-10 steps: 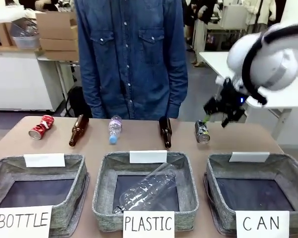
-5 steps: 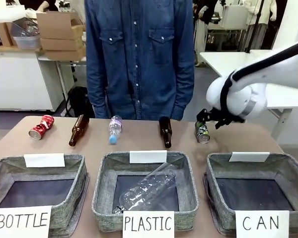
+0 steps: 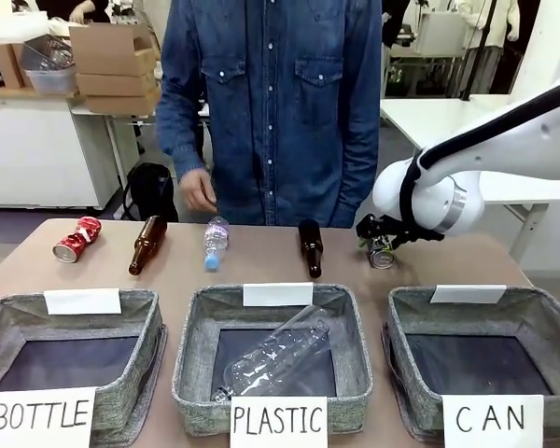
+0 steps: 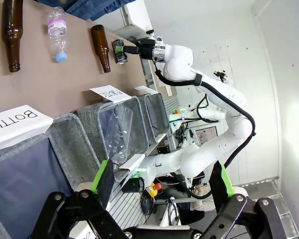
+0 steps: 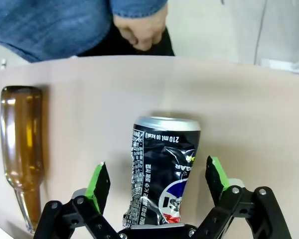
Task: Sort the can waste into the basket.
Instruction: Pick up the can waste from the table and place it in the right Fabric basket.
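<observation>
Straddling black can [image 5: 163, 164] | right gripper [image 5: 157, 173] spread; can's lower end hidden | left gripper [image 4: 162, 175] spread

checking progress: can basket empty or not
Empty: the CAN basket shows a bare dark bottom; the black can lies outside on the table.

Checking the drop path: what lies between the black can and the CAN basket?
Bare table separates the black can from the basket, in the front view.

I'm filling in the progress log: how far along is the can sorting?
Done: nothing; no can lies in the CAN basket. In hand: the right gripper is open around the black can, not closed on it. Left: grip and drop it, then the red can.
</observation>
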### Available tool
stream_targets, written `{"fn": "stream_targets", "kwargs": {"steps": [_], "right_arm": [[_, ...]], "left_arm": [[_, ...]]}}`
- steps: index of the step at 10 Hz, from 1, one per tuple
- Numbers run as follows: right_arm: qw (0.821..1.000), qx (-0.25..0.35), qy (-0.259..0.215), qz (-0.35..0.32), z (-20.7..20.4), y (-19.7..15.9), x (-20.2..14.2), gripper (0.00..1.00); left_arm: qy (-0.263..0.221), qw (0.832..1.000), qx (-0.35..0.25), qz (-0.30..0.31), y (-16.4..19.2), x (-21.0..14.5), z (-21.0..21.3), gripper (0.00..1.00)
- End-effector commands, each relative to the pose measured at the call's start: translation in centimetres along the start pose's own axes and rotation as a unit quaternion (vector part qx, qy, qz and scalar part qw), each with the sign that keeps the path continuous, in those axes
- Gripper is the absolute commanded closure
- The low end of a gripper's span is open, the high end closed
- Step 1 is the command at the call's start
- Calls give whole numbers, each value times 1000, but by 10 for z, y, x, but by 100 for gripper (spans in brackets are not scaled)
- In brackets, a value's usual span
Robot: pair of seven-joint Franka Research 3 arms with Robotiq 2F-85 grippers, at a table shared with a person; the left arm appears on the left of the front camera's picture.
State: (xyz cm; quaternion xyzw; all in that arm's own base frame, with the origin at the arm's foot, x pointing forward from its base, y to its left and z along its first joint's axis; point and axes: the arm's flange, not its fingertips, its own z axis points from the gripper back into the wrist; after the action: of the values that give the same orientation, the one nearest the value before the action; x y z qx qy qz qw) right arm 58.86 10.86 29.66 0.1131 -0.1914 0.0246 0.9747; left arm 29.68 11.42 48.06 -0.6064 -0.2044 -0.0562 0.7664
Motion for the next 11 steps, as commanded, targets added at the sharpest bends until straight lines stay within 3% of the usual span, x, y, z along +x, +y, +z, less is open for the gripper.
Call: {"fn": "stream_targets", "kwargs": {"steps": [1,2,3,4,6,7,9,11], "right_arm": [[1000,-12,14,-5,3,3,4,0],[1000,-14,21,-1,5,4,3,59],[1000,-16,19,1,8,4,4,59],[1000,-18,18,0,9,5,4,100],[999,-25,20,-2,10,1,5,100],[999,-28,21,-6,11,-2,7,86],[999,-29,24,-19,13,-10,10,100],[999,-19,41,-30,15,-12,11,100]], "left_arm": [[-1,1000,-7,-10,-2,-1,0,0],[-1,1000,-7,-10,-2,-1,0,0],[-1,1000,-7,-10,-2,-1,0,0],[-1,1000,-7,-10,-2,-1,0,0],[-1,1000,-7,-10,-2,-1,0,0],[-1,1000,-7,-10,-2,-1,0,0],[-1,1000,-7,-10,-2,-1,0,0],[-1,1000,-7,-10,-2,-1,0,0]]}}
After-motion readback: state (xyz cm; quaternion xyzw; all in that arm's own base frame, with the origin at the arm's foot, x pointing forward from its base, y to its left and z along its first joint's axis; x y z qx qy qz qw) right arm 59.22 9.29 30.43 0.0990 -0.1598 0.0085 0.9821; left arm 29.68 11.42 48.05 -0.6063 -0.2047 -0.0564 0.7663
